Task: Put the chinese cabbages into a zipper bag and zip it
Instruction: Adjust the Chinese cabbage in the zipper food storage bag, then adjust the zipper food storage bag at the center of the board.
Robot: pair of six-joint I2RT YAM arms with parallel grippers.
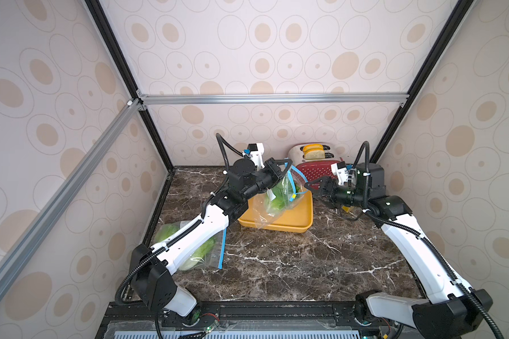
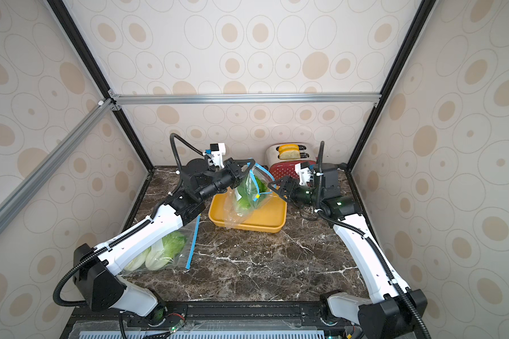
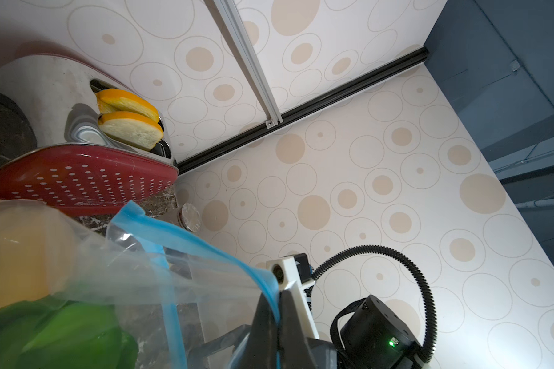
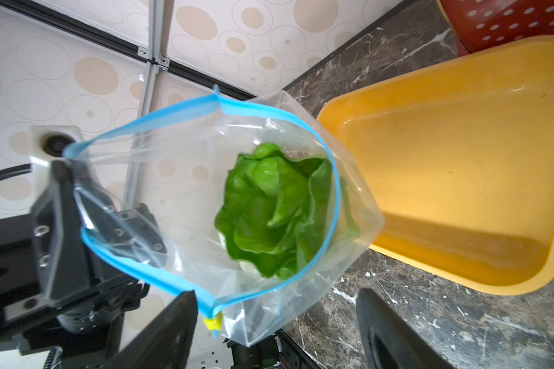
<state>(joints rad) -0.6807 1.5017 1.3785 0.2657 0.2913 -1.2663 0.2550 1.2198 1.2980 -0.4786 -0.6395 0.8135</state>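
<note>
Your left arm rises from its base with the forearm slanting up over the tabletop. The wrist is bent so the left fingers point across toward the right arm, well above the surface. They are pinched tight on the blue zip rim of the hanging bag at one end of its mouth. The bag dangles below them over the tray.

Your right arm reaches forward along its own side with the wrist turned inward. The right fingers stand spread and hold nothing. Their tips are at the far end of the bag's mouth from the left fingers, and the yellow slider sits just beside one of them.

Beyond both sets of fingers, against the back wall, stands the red toaster with two bread slices in its slots. The tray's rim lies well below the right fingers. Back along the left forearm, well behind the left fingers, a flat bag lies on the tabletop, partly covered by that forearm.

The bag's mouth gapes wide — its zip is not closed. One cabbage stands inside, long axis along the bag's hang, with the green leaf top up toward the mouth and the base down. The bag slants, and its lower corner trails over the tray's near rim; you cannot tell whether it touches.

In the flat bag two cabbages lie side by side. Their white bases point toward the left arm's base and their leaves toward the blue zip strip.
</note>
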